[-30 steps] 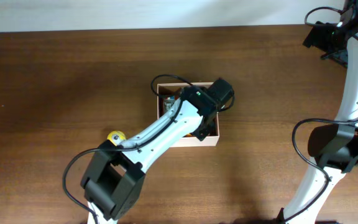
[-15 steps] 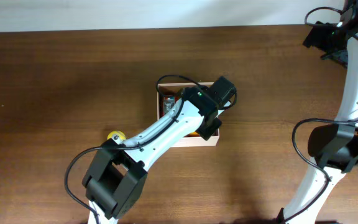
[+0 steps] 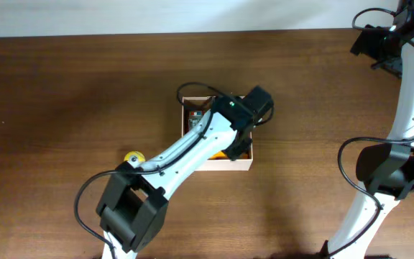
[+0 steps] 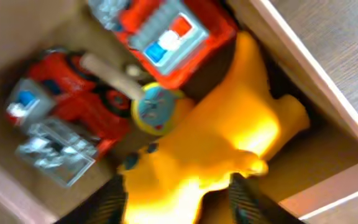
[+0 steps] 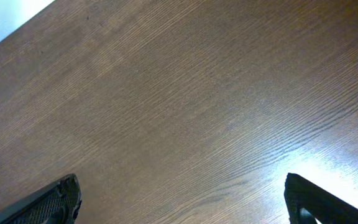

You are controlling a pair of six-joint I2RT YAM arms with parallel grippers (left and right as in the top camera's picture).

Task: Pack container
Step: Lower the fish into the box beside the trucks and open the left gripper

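The container (image 3: 225,165) is a shallow white-walled box with a tan floor at mid-table. In the left wrist view its white wall (image 4: 303,68) runs along the right. Inside lie a yellow toy (image 4: 216,149), two red toy vehicles (image 4: 173,34) (image 4: 67,106) and a round yellow-and-blue piece (image 4: 154,109). My left gripper (image 4: 179,199) hangs over the box with its jaws apart astride the yellow toy. A dark gap shows at the right finger (image 4: 244,199). My right gripper (image 5: 182,199) is wide open over bare wood, far at the back right (image 3: 379,43).
A small yellow ball-like toy (image 3: 133,157) lies on the table left of the container, beside my left arm. My left arm (image 3: 185,155) covers much of the box from above. The table is dark wood with a pale edge along the back.
The left wrist has shifted slightly over the container, and a bit more of the yellow toy shows beneath it. The right arm has not moved.
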